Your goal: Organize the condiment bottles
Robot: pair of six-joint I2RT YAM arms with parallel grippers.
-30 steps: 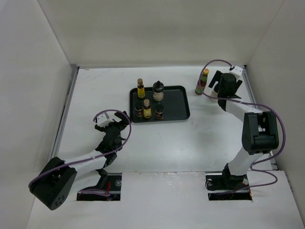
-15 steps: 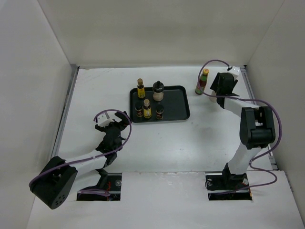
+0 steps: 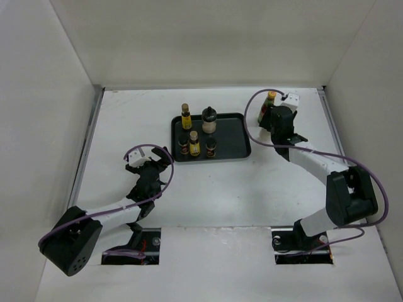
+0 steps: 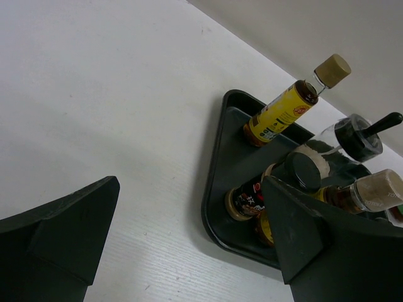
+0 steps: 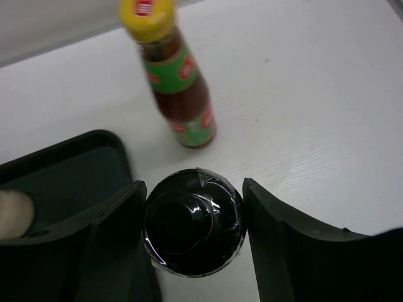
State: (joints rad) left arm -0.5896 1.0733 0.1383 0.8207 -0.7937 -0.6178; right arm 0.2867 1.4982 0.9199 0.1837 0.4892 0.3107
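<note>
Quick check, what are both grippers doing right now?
Left gripper: open, holding nothing.
Right gripper: closed on the black-capped bottle, one finger on each side of its cap.

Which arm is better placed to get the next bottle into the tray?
Right. The right gripper is closed on the black-capped bottle beside the tray, with the red sauce bottle just beyond it. The left gripper is open and empty, apart from the tray.
</note>
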